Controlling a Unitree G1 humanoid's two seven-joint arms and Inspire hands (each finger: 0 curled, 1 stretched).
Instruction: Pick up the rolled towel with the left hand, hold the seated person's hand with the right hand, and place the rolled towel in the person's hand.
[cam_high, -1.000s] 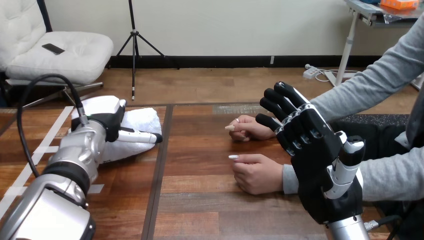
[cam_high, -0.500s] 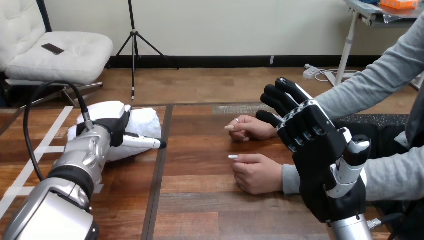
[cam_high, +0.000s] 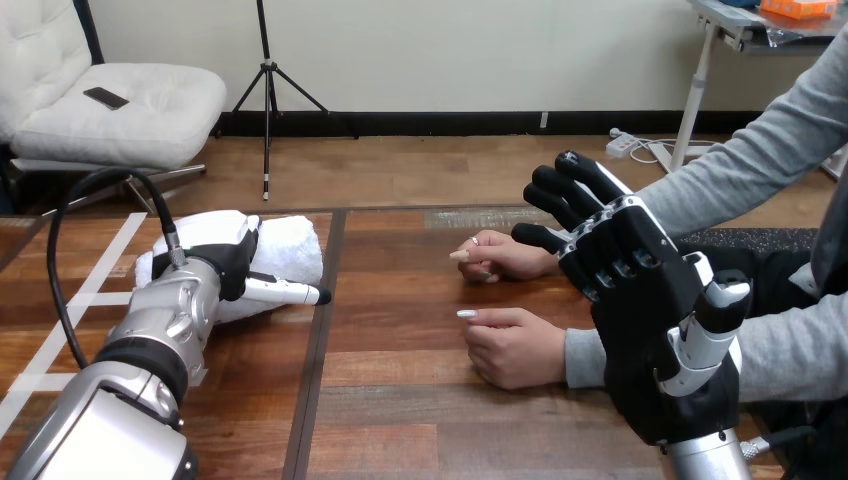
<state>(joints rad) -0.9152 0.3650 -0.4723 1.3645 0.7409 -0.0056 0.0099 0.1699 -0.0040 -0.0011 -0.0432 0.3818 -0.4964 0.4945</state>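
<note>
Rolled towel (cam_high: 288, 248) lies on the worktop (cam_high: 400, 300) at the left, with the left hand (cam_high: 225, 250) on top of its left part. Person's farther hand (cam_high: 500, 255) and person's nearer hand (cam_high: 515, 348) lie on the worktop right of centre, one behind the other, well apart from the towel. Right hand (cam_high: 625, 275) is raised just right of both.

left hand (cam_high: 215, 245) lies on the rolled towel (cam_high: 296, 243), right hand (cam_high: 640, 290), fingers (cam_high: 562, 192) straight, hangs beside the person's near hand (cam_high: 512, 348).

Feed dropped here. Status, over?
Left hand on rolled towel, grip unclear. Right hand open, raised beside the person's hands, holding neither. Nothing in the way.
</note>
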